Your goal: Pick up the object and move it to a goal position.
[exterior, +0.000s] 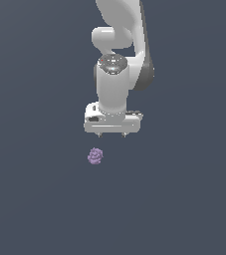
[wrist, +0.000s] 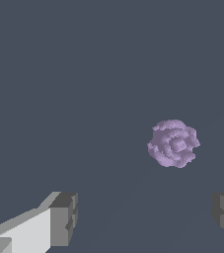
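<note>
The arm (exterior: 115, 74) is glossy white with rounded links, dark grey joints — gripper (exterior: 112, 134) fingertips (wrist: 64, 217) blocky grey.

1. The exterior view looks from off the arm, facing the arm (exterior: 117, 74) head-on and somewhat from above, with plain dark floor (exterior: 35, 199) filling the rest.
2. It stands well back, taking in the arm's lower half.
3. The wrist view looks down past the fingertips (wrist: 64, 217) at the floor, close in.
4. Both views share the purple cluster (exterior: 95, 156) (wrist: 173, 143) and the floor around it.
</note>
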### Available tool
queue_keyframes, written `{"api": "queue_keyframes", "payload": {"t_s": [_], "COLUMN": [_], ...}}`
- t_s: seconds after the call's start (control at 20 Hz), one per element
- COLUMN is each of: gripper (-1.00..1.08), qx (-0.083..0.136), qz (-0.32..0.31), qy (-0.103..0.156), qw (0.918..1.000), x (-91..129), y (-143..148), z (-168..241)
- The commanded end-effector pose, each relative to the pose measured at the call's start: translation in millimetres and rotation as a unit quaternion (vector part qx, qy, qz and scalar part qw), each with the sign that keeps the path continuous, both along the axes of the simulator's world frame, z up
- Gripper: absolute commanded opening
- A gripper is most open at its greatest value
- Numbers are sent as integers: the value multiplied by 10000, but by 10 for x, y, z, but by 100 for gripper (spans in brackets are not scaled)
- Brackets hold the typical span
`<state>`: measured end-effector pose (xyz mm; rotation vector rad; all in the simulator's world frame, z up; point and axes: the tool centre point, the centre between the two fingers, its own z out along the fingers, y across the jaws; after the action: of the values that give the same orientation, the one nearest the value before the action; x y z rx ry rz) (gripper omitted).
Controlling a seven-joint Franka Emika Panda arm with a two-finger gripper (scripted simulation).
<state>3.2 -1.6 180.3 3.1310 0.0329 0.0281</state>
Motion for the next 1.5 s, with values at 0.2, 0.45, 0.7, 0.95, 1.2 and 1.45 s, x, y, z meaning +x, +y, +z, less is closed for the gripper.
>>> {"api": "queue_keyframes", "payload": {"t_s": [0.2, 0.45, 0.7, 0.95, 1.2, 1.45], "gripper": [100, 100, 100, 100, 100, 100], "qx": [-34, -104, -101, -81, -33, 24], "qz": [29, 76, 85, -65, -438, -1018], "qy": [-91, -273, -264, -238, -164, -51], "qw": [9999, 9995, 9996, 9997, 9989, 9948], "x": [48, 141, 135, 155, 193, 230], "y": [-30, -95, -85, -144, -287, -515], "z": [96, 289, 282, 201, -16, -359]}}
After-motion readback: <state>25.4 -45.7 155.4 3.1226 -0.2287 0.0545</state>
